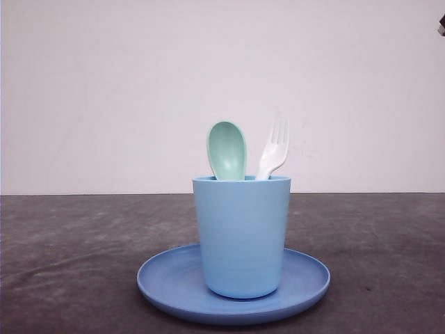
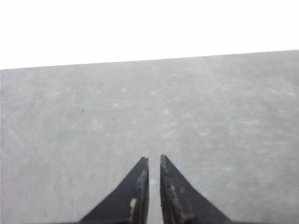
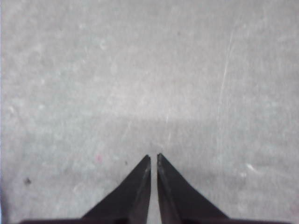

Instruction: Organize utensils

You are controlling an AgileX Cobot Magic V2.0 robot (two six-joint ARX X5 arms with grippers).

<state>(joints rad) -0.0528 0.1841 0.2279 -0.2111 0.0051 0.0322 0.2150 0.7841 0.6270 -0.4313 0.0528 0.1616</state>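
While the front view takes in a light blue cup [image 1: 242,236] standing upright on a round blue plate [image 1: 167,282], the 2 wrist views look down on bare, mottled grey table [image 2: 70,140].

Inside the cup stand 2 small plastic utensils, handles down. A pale mint-green spoon [image 1: 227,150] rises nearly vertical, its smooth oval bowl facing the camera above the rim. Just beside it, toward the robot's right, a white fork [image 1: 273,149] leans slightly that way, its 4 tines pointing up.

Over the table, the left gripper [image 2: 154,159] holds nothing, its dark tapered fingers [image 2: 138,186] drawn to a narrow slit. The right gripper [image 3: 153,157] is likewise nearly closed and empty, black fingers [image 3: 175,196] just apart.
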